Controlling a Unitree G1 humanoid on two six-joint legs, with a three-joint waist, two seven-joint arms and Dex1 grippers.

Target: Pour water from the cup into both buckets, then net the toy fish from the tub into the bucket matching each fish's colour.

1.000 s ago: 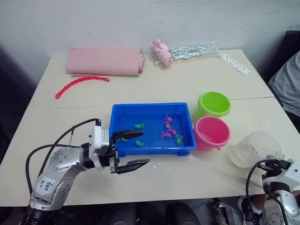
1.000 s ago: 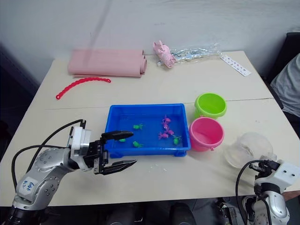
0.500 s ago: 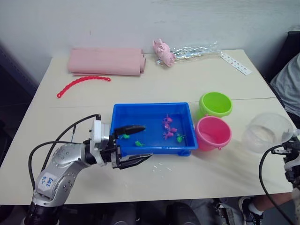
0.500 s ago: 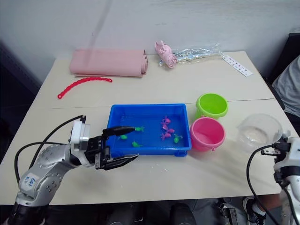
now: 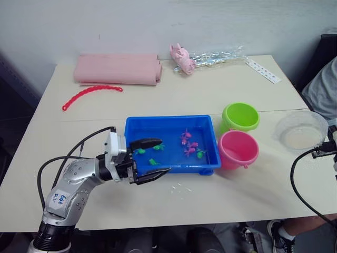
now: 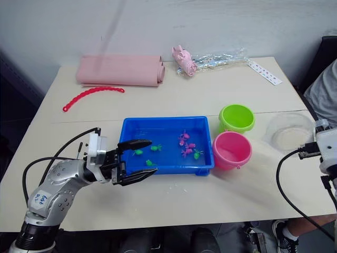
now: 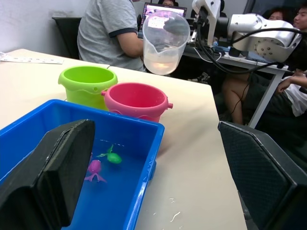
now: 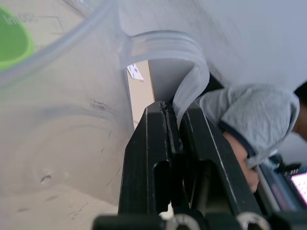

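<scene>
With the right pincer [image 8: 165, 143] clamped on the raised cup's [image 5: 301, 130] handle and the left pincer [image 5: 150, 158] open, an early tilt risks spilling beside the buckets [image 5: 239, 132].

Looks like a shared office or lab workroom. Pale desk [image 5: 174, 95] pushed against a plain light wall [image 5: 158, 21] along the top of the head views. In the left wrist view, upper centre, a person in a grey T-shirt [image 7: 108, 26] seated at a second desk [image 7: 225, 55] with an open laptop [image 7: 160, 8] in front, a black office chair [image 7: 67, 31] at the upper left, more seated people [image 7: 297, 19] at the upper right edge. Black cables [image 7: 216, 45] trailing across that desk. Same grey sleeve [image 5: 322, 89] at the right edge of the left eye view.
</scene>
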